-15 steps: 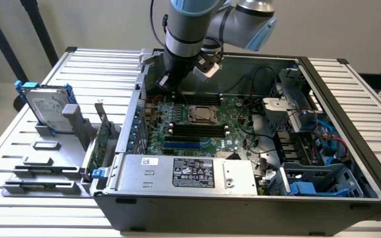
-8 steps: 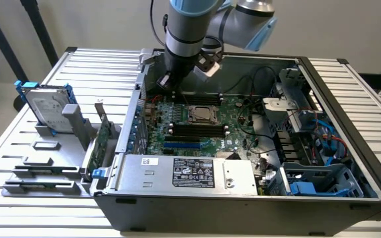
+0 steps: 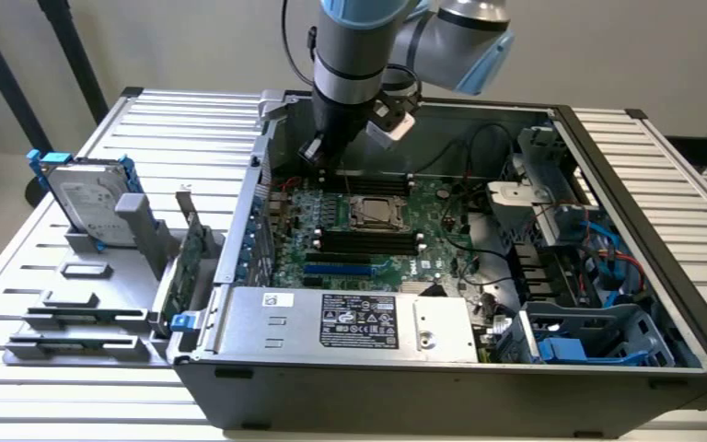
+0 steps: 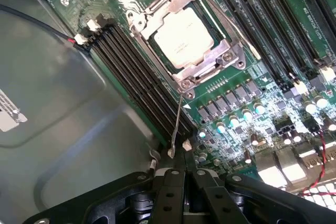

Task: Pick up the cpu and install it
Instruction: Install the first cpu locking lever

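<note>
Slatted metal surface (image 3: 661,157) bearing open computer case (image 3: 452,378), with cpu (image 4: 184,38) lying flat in socket frame (image 4: 212,61) on green motherboard (image 4: 262,103) between memory slots (image 4: 131,72), and end effector (image 4: 185,178), fingers pressed together on nothing, poised over board near socket.

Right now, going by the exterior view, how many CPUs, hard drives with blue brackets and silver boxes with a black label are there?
cpu: 1
hard drive: 1
silver box with black label: 1
Total: 3
</note>
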Available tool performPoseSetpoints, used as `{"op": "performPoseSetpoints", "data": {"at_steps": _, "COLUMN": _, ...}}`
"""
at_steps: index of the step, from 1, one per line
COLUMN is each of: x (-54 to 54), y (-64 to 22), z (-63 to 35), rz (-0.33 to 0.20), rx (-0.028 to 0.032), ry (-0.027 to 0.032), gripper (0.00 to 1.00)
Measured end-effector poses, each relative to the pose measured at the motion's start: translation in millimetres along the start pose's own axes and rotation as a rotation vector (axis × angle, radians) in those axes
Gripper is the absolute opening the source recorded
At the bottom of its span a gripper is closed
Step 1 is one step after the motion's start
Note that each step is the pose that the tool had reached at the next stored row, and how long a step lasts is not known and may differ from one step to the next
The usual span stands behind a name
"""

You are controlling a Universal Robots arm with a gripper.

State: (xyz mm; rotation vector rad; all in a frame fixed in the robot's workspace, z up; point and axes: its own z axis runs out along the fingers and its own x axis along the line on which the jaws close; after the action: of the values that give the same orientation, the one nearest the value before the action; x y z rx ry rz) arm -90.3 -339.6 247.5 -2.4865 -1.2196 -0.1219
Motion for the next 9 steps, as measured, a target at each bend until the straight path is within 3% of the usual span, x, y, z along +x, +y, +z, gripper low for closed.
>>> {"op": "performPoseSetpoints", "data": {"at_steps": 5, "x": 8.7, "y": 9.9, "z": -1.8, "rz": -0.004, "rx": -0.0033, "ry": 0.0111, "gripper": 0.11}}
{"op": "performPoseSetpoints", "data": {"at_steps": 9, "x": 16.7, "y": 19.8, "z": -3.1, "rz": -0.006, "rx": -0.0053, "ry": 0.0154, "gripper": 0.11}}
